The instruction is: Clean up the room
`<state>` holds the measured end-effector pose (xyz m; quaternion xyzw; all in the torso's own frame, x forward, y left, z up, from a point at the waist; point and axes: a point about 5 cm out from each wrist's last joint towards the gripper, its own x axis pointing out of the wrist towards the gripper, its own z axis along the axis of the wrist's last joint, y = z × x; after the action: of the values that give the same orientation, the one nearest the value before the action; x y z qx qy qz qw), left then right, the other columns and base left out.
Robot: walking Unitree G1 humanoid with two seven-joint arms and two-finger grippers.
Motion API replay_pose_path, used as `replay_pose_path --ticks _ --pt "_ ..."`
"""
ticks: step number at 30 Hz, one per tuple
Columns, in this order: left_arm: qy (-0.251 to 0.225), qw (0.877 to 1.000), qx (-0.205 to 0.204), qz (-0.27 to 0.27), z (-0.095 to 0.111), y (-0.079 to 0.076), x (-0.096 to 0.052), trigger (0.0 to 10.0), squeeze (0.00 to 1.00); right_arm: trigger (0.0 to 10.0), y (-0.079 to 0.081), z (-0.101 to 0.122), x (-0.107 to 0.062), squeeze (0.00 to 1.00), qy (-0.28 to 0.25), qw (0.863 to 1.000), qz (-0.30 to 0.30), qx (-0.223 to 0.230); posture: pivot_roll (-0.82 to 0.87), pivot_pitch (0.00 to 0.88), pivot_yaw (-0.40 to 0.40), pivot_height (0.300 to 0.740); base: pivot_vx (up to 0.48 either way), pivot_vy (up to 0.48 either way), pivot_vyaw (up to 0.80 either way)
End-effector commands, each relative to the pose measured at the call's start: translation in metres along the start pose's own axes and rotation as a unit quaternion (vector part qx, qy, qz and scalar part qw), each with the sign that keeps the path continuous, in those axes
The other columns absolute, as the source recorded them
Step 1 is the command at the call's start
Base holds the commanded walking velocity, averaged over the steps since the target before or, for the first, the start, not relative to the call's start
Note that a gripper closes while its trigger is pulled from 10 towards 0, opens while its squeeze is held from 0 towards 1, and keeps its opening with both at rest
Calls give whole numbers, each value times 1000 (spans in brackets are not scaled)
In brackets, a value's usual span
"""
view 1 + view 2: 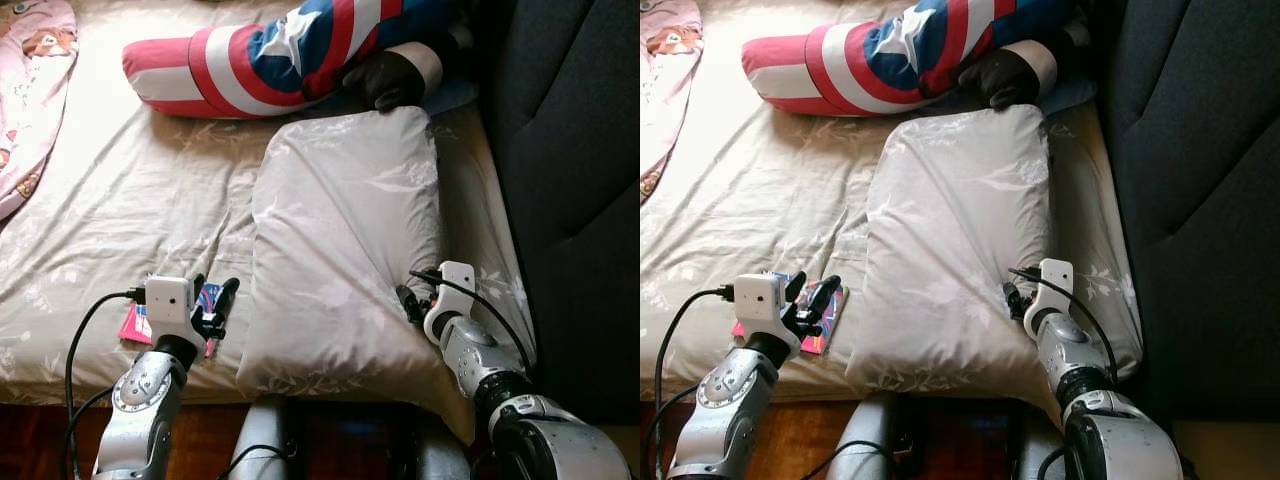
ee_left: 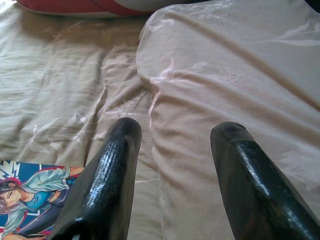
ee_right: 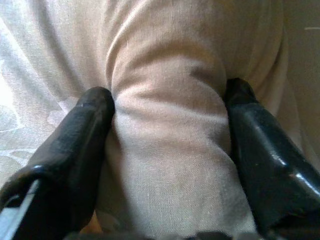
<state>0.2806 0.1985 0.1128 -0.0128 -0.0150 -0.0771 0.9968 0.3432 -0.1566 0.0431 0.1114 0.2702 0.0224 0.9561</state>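
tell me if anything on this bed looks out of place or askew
The pillow lies slanted, its near end hanging over the bed's edge, with a fold of it pinched in the right gripper. A comic book lies loose on the sheet under the open left gripper. A striped cushion sprawls across the far side.

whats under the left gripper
A colourful comic book lies on the bed sheet under the open left gripper, beside the pillow. The gripper covers part of its cover.
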Motion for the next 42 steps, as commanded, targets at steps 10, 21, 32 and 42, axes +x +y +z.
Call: replay_pose_path --ticks 10,21,32,42 --pt "8 1000 -1 7 -3 5 -6 10000 0 3451 7 -66 -8 0 128 991 8 23 147 369 135 657 0 0 0" --pt "9 1000 -1 6 -2 5 -6 10000 0 0 7 -67 -8 0 130 991 11 22 148 370 132 657 0 0 0" --pt "42 996 -82 7 -11 -1 68 10000 0 0 5 -61 -9 0 94 994 52 -4 43 456 -5 657 0 0 0" --pt "83 995 -55 20 -28 11 67 10000 0 0 0 -64 -11 0 94 994 60 -2 27 468 -9 657 0 0 0"
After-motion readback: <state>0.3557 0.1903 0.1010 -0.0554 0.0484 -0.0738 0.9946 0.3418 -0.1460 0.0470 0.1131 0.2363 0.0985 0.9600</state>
